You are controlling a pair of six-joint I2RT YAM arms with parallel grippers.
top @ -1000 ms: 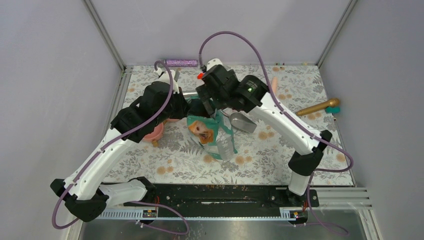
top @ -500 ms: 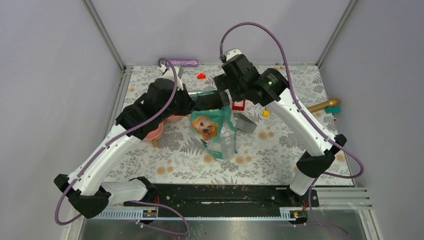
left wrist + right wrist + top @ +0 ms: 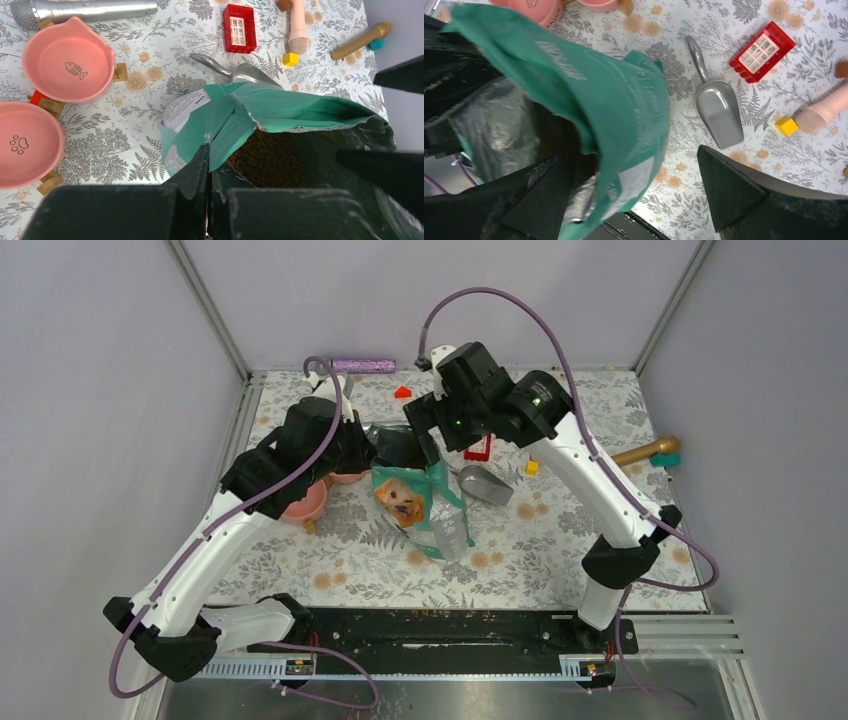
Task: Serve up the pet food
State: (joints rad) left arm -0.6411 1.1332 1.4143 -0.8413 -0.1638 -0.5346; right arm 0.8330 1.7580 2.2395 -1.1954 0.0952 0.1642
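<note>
Right claw [image 3: 428, 445] returned over bag [image 3: 425, 505]; kibble [image 3: 270, 160] beneath.

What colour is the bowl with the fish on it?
Pink; the fish bowl shows best in the left wrist view.

Even, bright diffuse light; soft shadows; wrist views sharp, near fingers dark, slightly blurred.

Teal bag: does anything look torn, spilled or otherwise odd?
The teal bag has a ragged mouth, torn unevenly along the rim, as the left wrist view shows. The pet food sits inside it; none is clearly spilled on the floral mat.
</note>
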